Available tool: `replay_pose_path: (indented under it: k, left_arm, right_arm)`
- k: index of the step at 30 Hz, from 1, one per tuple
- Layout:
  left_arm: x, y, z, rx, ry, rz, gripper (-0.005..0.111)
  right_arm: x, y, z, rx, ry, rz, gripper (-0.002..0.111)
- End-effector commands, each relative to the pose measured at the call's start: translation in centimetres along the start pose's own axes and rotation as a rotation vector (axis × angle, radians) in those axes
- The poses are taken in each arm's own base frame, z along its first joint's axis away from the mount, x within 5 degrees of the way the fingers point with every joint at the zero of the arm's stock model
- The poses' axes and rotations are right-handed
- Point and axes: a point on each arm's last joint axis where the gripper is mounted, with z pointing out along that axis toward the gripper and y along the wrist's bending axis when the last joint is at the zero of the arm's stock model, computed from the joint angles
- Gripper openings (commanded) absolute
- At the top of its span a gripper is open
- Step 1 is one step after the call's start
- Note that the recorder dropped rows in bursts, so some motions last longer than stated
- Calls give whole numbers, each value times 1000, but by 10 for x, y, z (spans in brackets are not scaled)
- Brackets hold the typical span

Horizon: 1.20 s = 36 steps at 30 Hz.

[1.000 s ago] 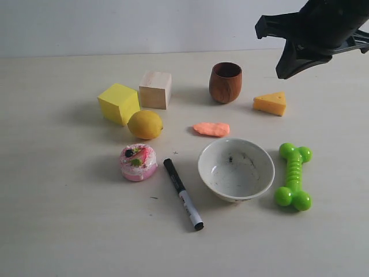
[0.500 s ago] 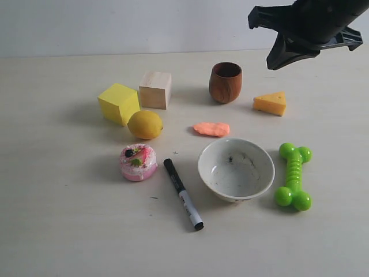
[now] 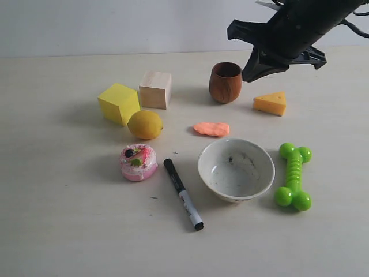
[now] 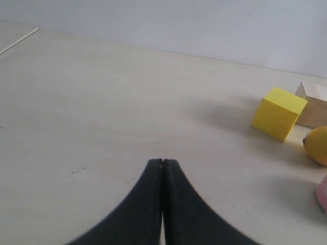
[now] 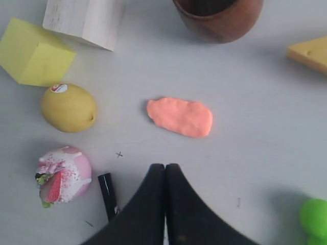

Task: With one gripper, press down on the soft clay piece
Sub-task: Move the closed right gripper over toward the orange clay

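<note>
The soft clay piece (image 3: 211, 128) (image 5: 180, 116) is a flat salmon-orange lump lying on the table between the wooden cup and the white bowl. My right gripper (image 3: 251, 75) (image 5: 164, 167) hangs high above the table near the cup, up and to the right of the clay. Its dark fingers are pressed together and hold nothing. In the right wrist view the clay lies just ahead of the fingertips. My left gripper (image 4: 162, 162) is shut and empty over bare table, out of the exterior view.
Around the clay stand a wooden cup (image 3: 225, 82), a cheese wedge (image 3: 270, 103), a white bowl (image 3: 236, 168), a lemon (image 3: 145, 124), a yellow cube (image 3: 119, 103), a wooden block (image 3: 155, 89), a pink cake toy (image 3: 138, 162), a black marker (image 3: 183, 193) and a green bone toy (image 3: 293, 176).
My right arm has swung left and lower, from the top right corner to a spot beside the wooden cup. Nothing on the table has moved.
</note>
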Motion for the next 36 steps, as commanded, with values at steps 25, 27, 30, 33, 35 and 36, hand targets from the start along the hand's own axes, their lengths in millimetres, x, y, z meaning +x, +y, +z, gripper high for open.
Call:
replay_pose_path:
  k: [25, 27, 30, 33, 35, 36]
  left_arm:
    - [-1, 0, 0, 7, -13, -4, 0]
    - [-1, 0, 0, 7, -13, -4, 0]
    - [-1, 0, 0, 7, -13, -4, 0]
    - [-1, 0, 0, 7, -13, -4, 0]
    - [-1, 0, 0, 7, -13, -4, 0]
    - [-1, 0, 0, 7, -13, -4, 0]
  right_arm:
    - [-24, 103, 75, 157, 207, -363, 0]
    - [-25, 95, 79, 232, 215, -329, 0]
    - [-27, 92, 78, 277, 197, -296, 0]
    - [-15, 78, 91, 310, 259, -241, 0]
    - [-5, 62, 100, 340, 320, -207, 0]
    - [-2, 57, 100, 349, 332, -186, 0]
